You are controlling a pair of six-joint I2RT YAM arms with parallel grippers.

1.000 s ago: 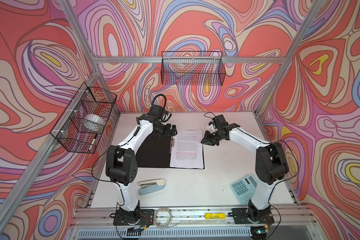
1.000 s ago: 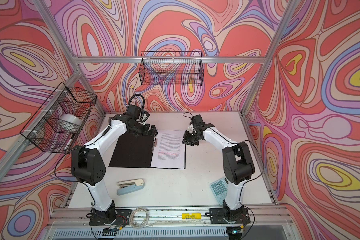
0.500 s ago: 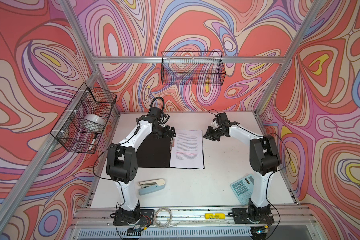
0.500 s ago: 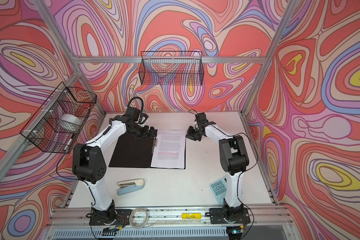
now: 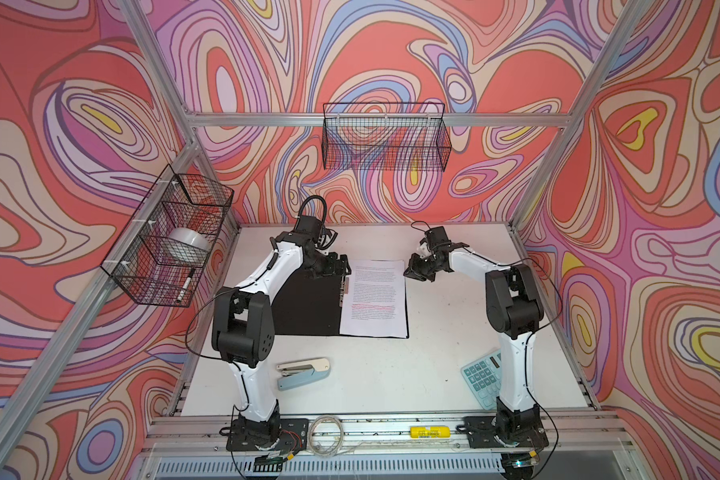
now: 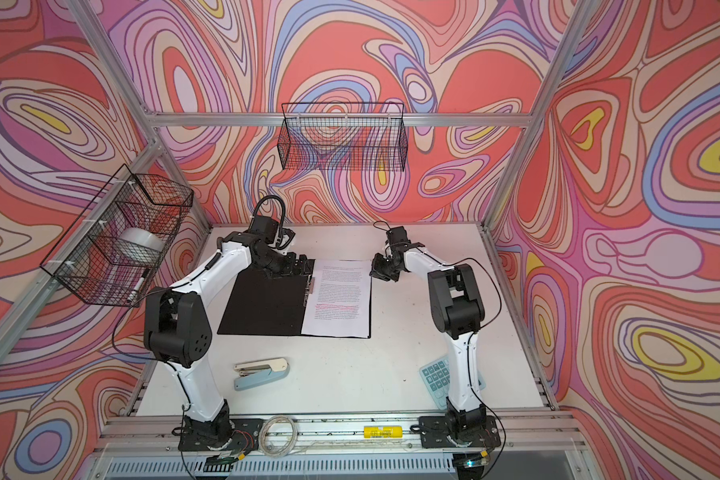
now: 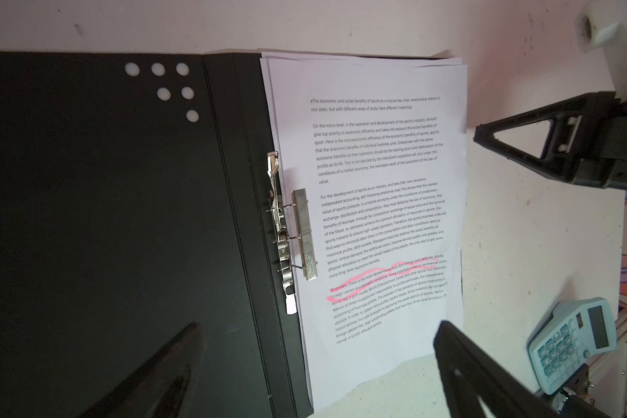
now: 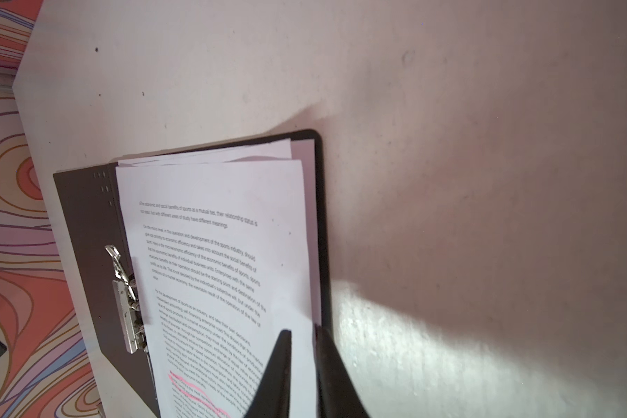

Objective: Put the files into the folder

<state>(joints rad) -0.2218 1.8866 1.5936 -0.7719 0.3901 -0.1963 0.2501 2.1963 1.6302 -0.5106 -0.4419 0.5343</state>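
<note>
The sheets [image 5: 375, 297] lie in the open folder [image 5: 308, 307], filing seemingly done; left claw [image 7: 317, 324] spread above it, right claw [image 8: 302, 331] nearly closed, empty, beside it; next, probably fold it shut.

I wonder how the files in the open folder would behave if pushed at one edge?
Probably floppy: the files are thin paper, so they may buckle. Likely to fan apart; their edges sit staggered.
</note>
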